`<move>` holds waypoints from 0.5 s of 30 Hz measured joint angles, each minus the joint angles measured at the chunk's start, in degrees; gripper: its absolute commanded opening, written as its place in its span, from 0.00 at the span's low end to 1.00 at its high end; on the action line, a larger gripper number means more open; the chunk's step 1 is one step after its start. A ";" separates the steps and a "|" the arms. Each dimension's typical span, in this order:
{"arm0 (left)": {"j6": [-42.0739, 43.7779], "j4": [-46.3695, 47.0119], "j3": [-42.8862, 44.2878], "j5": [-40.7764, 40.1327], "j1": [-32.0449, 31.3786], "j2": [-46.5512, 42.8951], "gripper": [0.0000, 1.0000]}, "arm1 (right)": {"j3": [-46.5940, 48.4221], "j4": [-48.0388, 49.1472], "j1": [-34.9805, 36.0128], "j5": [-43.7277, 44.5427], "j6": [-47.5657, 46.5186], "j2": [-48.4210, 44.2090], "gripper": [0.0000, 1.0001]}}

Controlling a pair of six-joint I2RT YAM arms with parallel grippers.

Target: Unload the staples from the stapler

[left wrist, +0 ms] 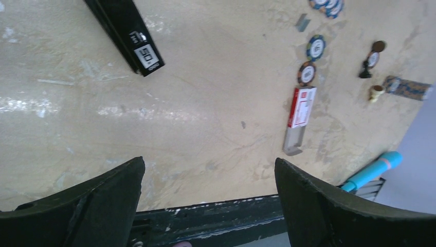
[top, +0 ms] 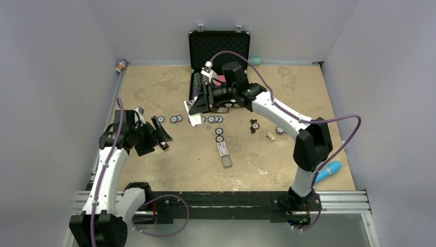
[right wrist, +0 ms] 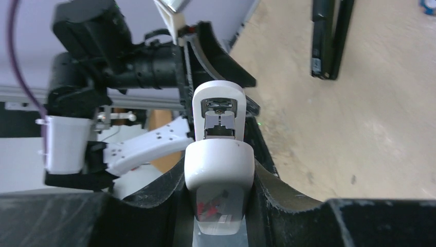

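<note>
White stapler, held in the right gripper

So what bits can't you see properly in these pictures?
The stapler: clear in the right wrist view, but tiny in the top view; whether staples are inside cannot be told.
The small grey strip, left wrist view: too small to tell if it is staples.
The black bar, both wrist views: cut off by the top edge.
The black case, top view: partly covered by the right arm.
</note>
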 measured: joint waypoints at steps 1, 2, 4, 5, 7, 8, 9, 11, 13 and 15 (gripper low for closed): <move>-0.81 0.42 -0.02 0.70 0.00 -0.48 1.00 | 0.00 2.27 -0.02 -1.40 2.08 0.15 0.00; -2.21 1.27 -0.20 1.66 -0.02 -1.40 1.00 | -0.02 3.82 -0.04 -2.29 3.39 0.17 0.00; -5.09 3.65 -1.07 3.56 -0.04 -4.13 1.00 | 0.00 7.21 -0.04 -4.20 6.23 0.20 0.00; -7.54 5.70 -1.90 4.90 -0.04 -6.54 1.00 | 0.00 8.66 -0.07 -4.96 7.37 0.20 0.00; -11.02 8.52 -2.62 6.58 -0.04 -9.97 1.00 | 0.00 10.82 -0.07 -6.16 9.27 0.20 0.00; -12.52 9.94 -2.75 7.30 -0.04 -11.41 1.00 | 0.00 12.04 -0.07 -6.91 10.27 0.20 0.00; -13.94 11.85 -2.75 8.37 -0.04 -12.79 1.00 | 0.00 13.22 -0.07 -7.56 11.26 0.20 0.00; -16.63 15.91 -2.62 10.84 -0.04 -14.49 1.00 | -0.02 15.61 -0.07 -8.79 13.16 0.17 0.00; -19.58 20.59 -2.40 14.75 -0.04 -14.78 1.00 | -0.39 19.26 -0.07 -10.27 16.41 0.17 0.00; -23.45 27.06 -2.43 19.23 -0.07 -13.97 1.00 | -1.81 25.22 -0.13 -11.80 21.33 0.09 0.00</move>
